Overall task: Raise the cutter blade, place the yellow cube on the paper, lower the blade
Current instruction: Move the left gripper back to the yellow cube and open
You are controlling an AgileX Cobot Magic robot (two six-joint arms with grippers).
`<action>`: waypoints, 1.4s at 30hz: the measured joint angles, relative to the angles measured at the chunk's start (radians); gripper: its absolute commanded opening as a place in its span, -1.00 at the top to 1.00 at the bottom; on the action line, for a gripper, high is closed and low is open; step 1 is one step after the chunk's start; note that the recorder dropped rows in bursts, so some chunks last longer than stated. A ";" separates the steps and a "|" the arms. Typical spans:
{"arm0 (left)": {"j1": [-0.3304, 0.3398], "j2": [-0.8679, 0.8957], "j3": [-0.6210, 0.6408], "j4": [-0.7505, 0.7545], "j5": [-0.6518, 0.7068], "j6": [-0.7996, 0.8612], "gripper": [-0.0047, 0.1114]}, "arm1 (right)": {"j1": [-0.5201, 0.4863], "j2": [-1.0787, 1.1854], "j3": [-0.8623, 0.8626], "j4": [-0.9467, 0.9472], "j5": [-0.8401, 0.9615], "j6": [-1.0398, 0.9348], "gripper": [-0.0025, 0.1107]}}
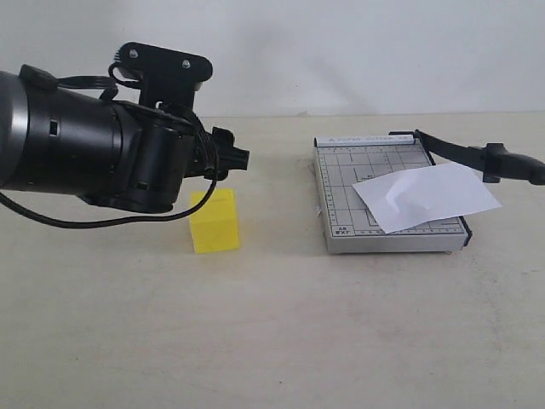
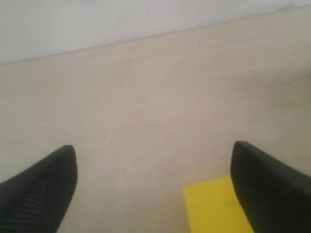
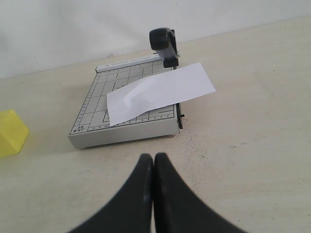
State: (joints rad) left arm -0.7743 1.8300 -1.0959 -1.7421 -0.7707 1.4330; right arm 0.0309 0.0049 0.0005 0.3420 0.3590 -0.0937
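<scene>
The yellow cube (image 1: 214, 221) rests on the table left of the grey cutter base (image 1: 341, 217). My left gripper (image 1: 232, 158) hovers well above the cube and is open, with nothing between its fingers (image 2: 154, 145); only the cube's corner (image 2: 214, 206) shows by one finger. The white creased paper (image 1: 426, 196) lies across the base and overhangs its right edge. The black cutter blade (image 1: 460, 152) is tilted up off the base, its handle (image 3: 164, 43) above the paper (image 3: 160, 90). My right gripper (image 3: 154, 156) is shut and empty, in front of the cutter base (image 3: 121, 133).
A pale wall runs along the back of the beige table (image 1: 281, 324). The bulky left arm (image 1: 85, 145) covers the table's left rear. The right arm does not show in the exterior view.
</scene>
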 measured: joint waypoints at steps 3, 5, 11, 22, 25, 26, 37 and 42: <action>-0.002 0.000 0.003 0.000 0.058 -0.011 -0.48 | 0.000 0.000 0.000 0.000 0.000 0.000 0.96; -0.002 0.000 0.003 0.000 0.072 -0.016 -0.48 | 0.000 0.000 0.000 0.000 0.000 0.000 0.96; -0.002 0.000 0.003 0.000 0.065 -0.088 -0.48 | 0.000 0.000 0.000 0.000 0.000 0.000 0.96; -0.002 0.040 0.003 0.000 0.066 -0.145 -0.48 | 0.000 0.000 0.000 0.000 0.000 0.000 0.96; -0.002 0.062 0.003 0.000 0.078 -0.147 -0.48 | 0.000 0.000 0.000 0.000 0.000 0.000 0.96; -0.002 0.068 0.005 0.000 0.083 -0.147 -0.48 | 0.000 0.000 0.000 0.000 0.000 0.000 0.96; -0.002 0.122 0.017 0.000 0.131 -0.179 -0.48 | 0.000 0.000 0.000 0.000 0.000 0.000 0.96; -0.002 0.142 0.017 0.000 0.141 -0.203 -0.48 | 0.000 0.000 0.000 0.000 0.000 0.000 0.96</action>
State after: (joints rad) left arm -0.7762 1.9718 -1.0791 -1.7421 -0.6299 1.2301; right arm 0.0309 0.0049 0.0005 0.3420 0.3590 -0.0937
